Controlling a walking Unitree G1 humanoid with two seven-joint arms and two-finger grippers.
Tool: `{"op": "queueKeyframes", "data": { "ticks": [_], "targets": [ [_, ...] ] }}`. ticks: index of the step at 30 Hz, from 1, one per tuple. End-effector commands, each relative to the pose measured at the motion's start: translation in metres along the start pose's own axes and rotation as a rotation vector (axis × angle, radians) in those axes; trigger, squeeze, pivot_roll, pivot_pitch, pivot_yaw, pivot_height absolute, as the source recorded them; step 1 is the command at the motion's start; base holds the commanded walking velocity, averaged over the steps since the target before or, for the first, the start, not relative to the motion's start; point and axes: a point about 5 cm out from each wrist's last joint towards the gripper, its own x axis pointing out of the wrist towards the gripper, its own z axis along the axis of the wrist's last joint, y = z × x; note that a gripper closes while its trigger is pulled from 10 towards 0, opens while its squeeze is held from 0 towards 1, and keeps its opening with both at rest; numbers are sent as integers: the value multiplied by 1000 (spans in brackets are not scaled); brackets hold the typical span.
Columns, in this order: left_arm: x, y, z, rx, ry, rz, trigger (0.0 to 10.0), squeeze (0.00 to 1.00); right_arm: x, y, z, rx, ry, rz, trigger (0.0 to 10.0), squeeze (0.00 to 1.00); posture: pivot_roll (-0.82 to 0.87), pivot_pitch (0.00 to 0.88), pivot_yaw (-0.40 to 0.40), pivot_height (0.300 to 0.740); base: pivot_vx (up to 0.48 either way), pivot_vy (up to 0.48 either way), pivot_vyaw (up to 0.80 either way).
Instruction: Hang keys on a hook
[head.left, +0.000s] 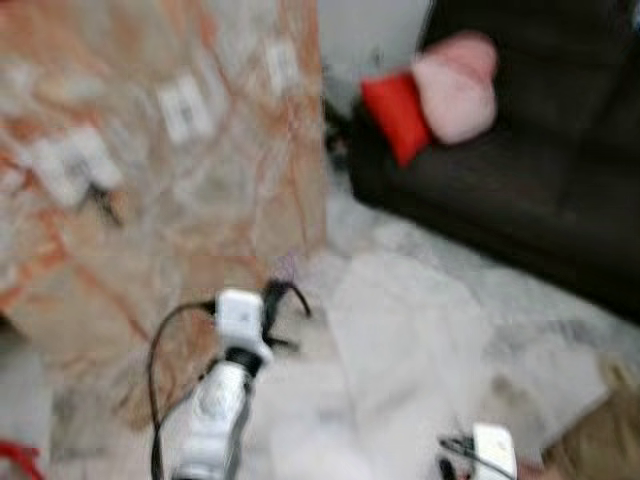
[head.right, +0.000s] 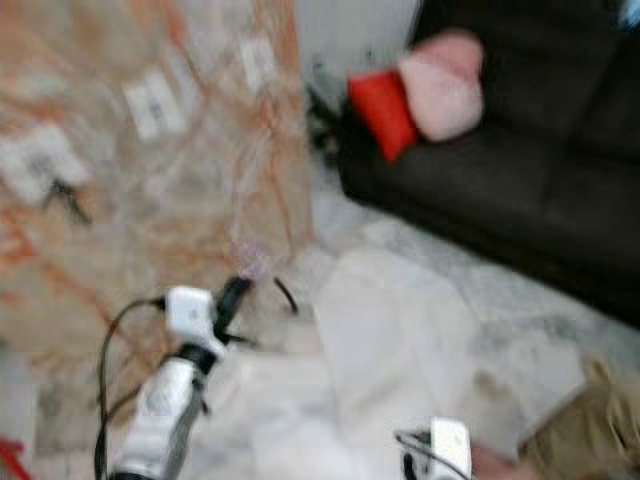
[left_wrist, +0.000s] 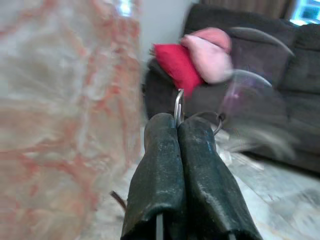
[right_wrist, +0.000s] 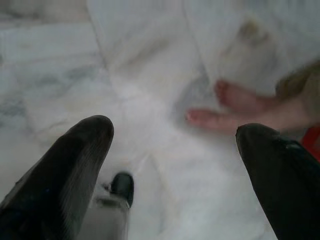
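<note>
A blurred view looks down over a pale marble floor (head.left: 400, 340), with a wall of orange-veined marble (head.left: 170, 170) rising on the robot's left, and this wall serves as the landmark for everything else. The left gripper (left_wrist: 179, 131) is raised in front of the wall's outer corner, its two black fingers (left_wrist: 157, 175) pressed tightly together, and they pinch a thin metal key ring (left_wrist: 178, 104) whose silver edge sticks up between the fingertips. The keys (left_wrist: 235, 95) swing from that ring as a motion-smeared, faintly purple streak on the side away from the wall, so their exact shape cannot be made out. On the wall's face sit several white rectangular plates (head.left: 185, 108), and lower down near one of them a small dark hook-like shape (head.left: 103, 205) stands out, well apart from the left gripper. Past the wall's far edge stands a dark brown sofa (head.left: 520, 190), carrying a red cushion (head.left: 397, 115) and a pink cushion (head.left: 458, 85) that touch each other. The right gripper (right_wrist: 175, 145) hangs low over the floor, away from the wall, with its two black fingers (right_wrist: 75, 165) spread wide and nothing between them. Beyond those fingers a person's bare foot (right_wrist: 235, 110) rests on the marble floor
</note>
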Motion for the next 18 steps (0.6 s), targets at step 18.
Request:
{"op": "queueKeyframes", "data": {
  "ticks": [18],
  "targets": [
    [4, 12, 12, 61, -31, 23, 10000, 0, 2, 14, 5, 25, -17, 31, 10000, 0, 22, 0, -65, 740, 332, 0, 0]
  ]
}}
